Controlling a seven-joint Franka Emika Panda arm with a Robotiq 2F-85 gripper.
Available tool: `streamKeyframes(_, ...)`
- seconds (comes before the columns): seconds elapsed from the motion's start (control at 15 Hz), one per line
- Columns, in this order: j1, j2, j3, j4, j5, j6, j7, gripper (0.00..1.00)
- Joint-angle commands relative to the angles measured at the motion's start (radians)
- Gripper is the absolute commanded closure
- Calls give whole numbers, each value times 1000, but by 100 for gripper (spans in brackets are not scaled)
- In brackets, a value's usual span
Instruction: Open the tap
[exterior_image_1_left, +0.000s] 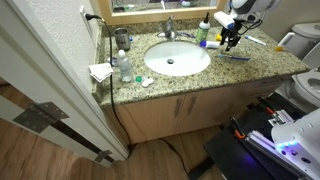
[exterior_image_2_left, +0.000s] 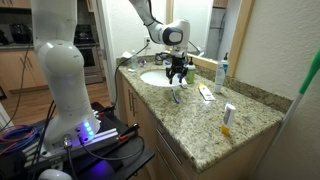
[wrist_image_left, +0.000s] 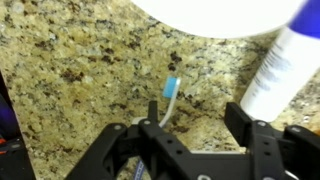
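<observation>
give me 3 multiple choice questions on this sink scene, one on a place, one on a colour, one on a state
1. The slim plastic toothbrush lies: A in the basin; B on the speckled granite counter; C in a cup.
2. Its head is: A blue; B red; C black.
3. The black Robotiq gripper is: A shut on the tap; B shut on a bottle; C open, holding nothing.
Key: B, it lies flat on granite in the wrist view; A, the bristle end is blue; C, the jaws stand apart above it.
</observation>
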Motion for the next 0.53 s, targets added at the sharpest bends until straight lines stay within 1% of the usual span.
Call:
streamKeyframes(0.0, -26, -196, 28, -149, 23, 45, -186, 1)
streamKeyframes(0.07, -34, -235, 30, -172, 48, 40, -253, 0)
streamKeyframes(0.2, -44, -308, 26, -215, 133, 23, -406, 0)
streamKeyframes(0.33, -48, -360, 15, -242, 220, -30, -553, 0)
streamKeyframes(0.47, -73, -376, -16, -260, 275, -88, -700, 0)
